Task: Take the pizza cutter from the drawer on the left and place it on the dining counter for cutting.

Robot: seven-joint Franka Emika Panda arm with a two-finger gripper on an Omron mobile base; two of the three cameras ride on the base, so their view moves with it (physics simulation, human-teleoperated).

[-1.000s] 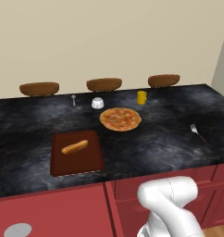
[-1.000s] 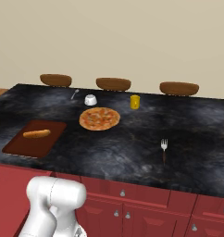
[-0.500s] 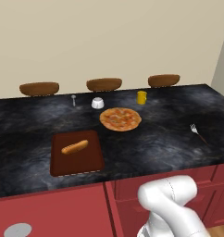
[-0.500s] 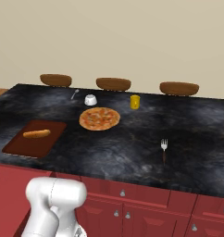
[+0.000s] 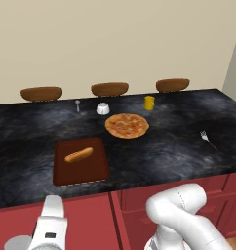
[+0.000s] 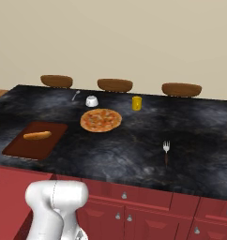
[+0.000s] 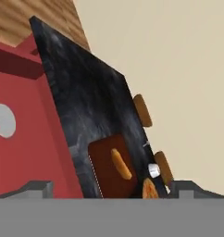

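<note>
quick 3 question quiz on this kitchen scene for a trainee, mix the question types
1. True or false: the pizza lies on the cutting board.
2. What stands nearest the pizza, toward the wall? A) the white bowl B) the fork C) the bread roll
3. Fill in: the fork lies on the dining counter to the ____ of the pizza in the left base view.

Key: 1 false, it lies on the counter beside the board; 2 A; 3 right.

the pizza [image 7: 149,190] is cut off at the hand view's bottom, and the spoon [image 5: 77,104] looks tiny
</note>
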